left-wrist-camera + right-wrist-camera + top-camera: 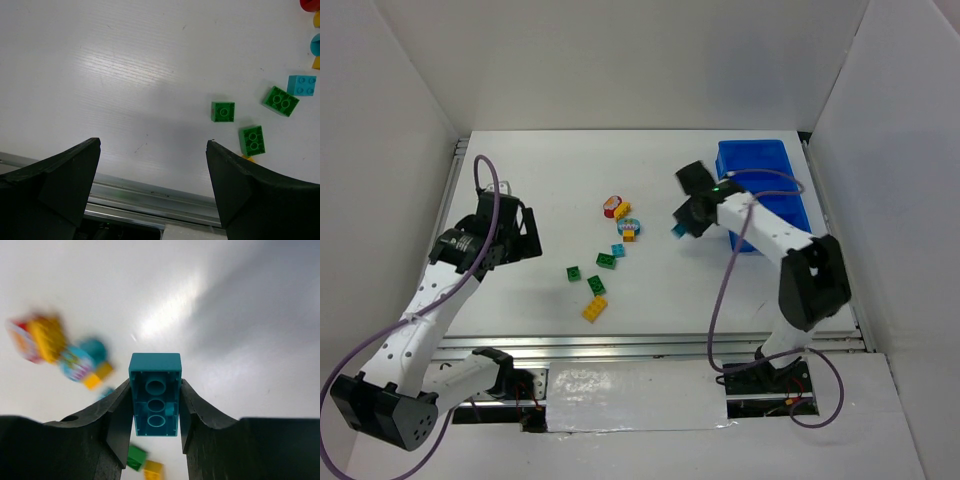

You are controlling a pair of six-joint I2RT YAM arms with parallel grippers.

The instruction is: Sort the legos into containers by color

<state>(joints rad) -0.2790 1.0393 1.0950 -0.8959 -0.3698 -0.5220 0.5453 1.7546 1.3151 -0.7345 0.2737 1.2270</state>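
My right gripper [156, 412] is shut on a teal brick [155, 394], hollow underside toward the camera, lifted off the table. In the top view the teal brick [677, 232] hangs just left of the blue bin [752, 150], whose compartments are partly hidden by the right arm. Loose legos lie mid-table: a red one [613, 207], yellow ones [622, 211] [595, 309], a teal one [618, 250] and green ones [606, 261] [574, 273] [596, 285]. My left gripper [153, 142] stands open over bare table at the left, with green bricks [223, 111] [252, 140] to its right.
The metal rail [650, 345] runs along the table's near edge, close under the left gripper in its wrist view. White walls enclose the table on three sides. A light blue brick [302, 85] lies beyond the green ones.
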